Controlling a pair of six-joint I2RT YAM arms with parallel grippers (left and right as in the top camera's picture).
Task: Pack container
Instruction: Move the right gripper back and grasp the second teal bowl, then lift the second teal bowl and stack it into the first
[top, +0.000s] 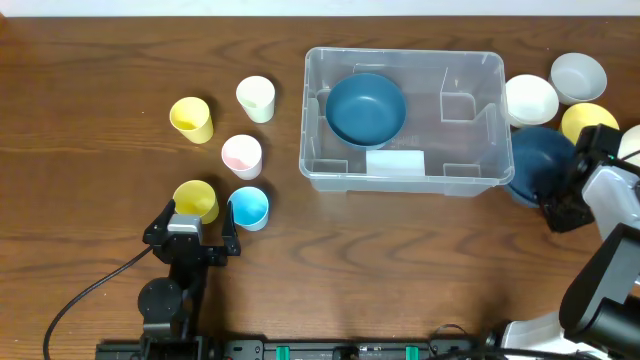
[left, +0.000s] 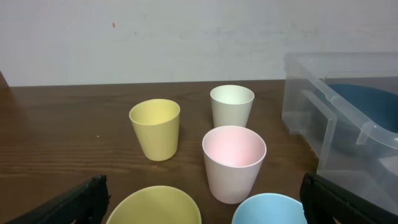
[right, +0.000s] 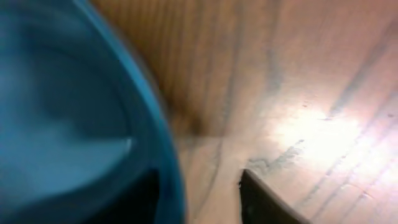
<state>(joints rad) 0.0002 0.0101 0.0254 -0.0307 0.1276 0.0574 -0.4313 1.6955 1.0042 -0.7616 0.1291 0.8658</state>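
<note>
A: Where do we have the container (top: 404, 52)?

B: 2 o'clock from table centre in the overhead view, long side running 9 to 3. White label (top: 395, 161) on its 6 o'clock side.

A: Contents?

B: 1 dark blue bowl (top: 366, 107), upright, in the 9 o'clock half. The 3 o'clock half is bare floor between moulded ridges.

A: How will it handle?

B: We judge it light, thin-walled and slick, so the walls will flex under a pinch. If we must shift it, we take the rim at a corner, likely the stiffest part. Better to leave it put and drop items in from above.

A: Grippers?

B: Left gripper (top: 195, 235) sits at 7 o'clock, jaws spread wide, holding nothing. Just ahead of it are the near yellow cup (top: 196, 200) and light blue cup (top: 248, 207). Beyond them are the pink cup (top: 241, 155), far yellow cup (top: 191, 118) and cream cup (top: 256, 98).

A: Right?

B: Right gripper (top: 552, 200) is at 4 o'clock of the container, on the second blue bowl (top: 535, 160). The wrist view is blurred, but the jaws look parted with the bowl rim between them, not pinched.

A: Other stock?

B: White bowl (top: 530, 98), grey bowl (top: 578, 76) and yellow bowl (top: 585, 120), clustered at 3 o'clock of the container.
</note>
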